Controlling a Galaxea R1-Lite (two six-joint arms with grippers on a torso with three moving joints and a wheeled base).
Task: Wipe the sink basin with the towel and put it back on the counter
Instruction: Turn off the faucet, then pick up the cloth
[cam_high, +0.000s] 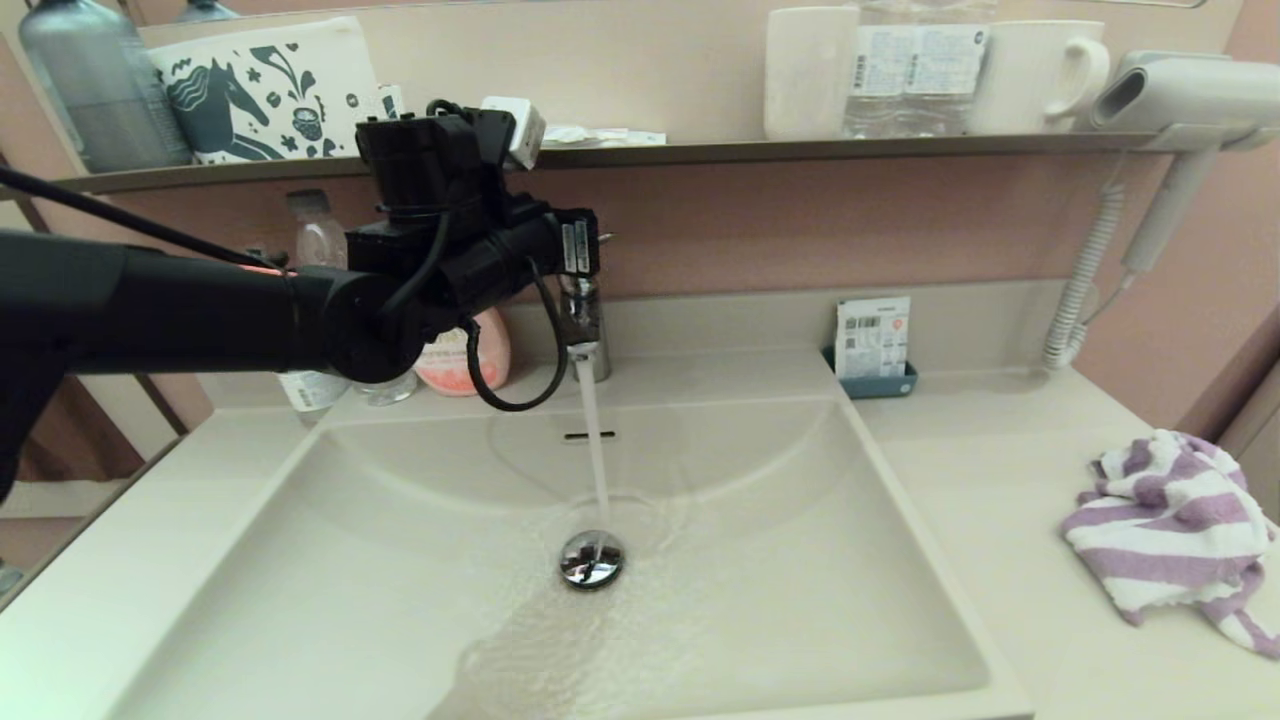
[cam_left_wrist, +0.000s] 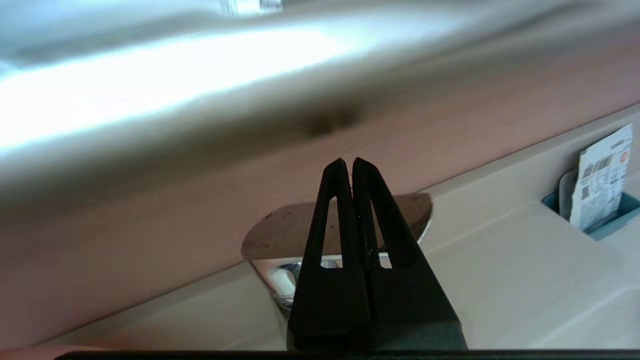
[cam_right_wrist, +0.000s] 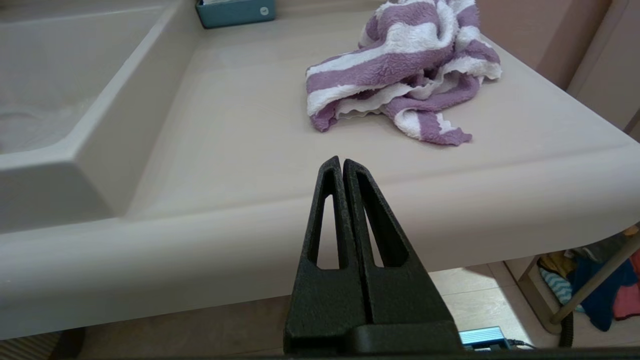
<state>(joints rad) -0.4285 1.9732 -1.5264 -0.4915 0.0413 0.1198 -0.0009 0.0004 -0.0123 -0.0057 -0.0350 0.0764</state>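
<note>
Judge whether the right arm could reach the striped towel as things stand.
Probably yes: the towel lies crumpled on open counter, and the shut right gripper, below its front edge, has nothing between.

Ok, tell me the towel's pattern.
The towel has broad purple and white stripes, clearest in the right wrist view.

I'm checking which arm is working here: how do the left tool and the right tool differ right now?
The left tool is raised over the tap at the back of the sink basin, where water runs; the right tool sits low, in front of the counter edge. The left points at the wall, the right towards the crumpled towel, not touching it. Both are shut and hold nothing.
</note>
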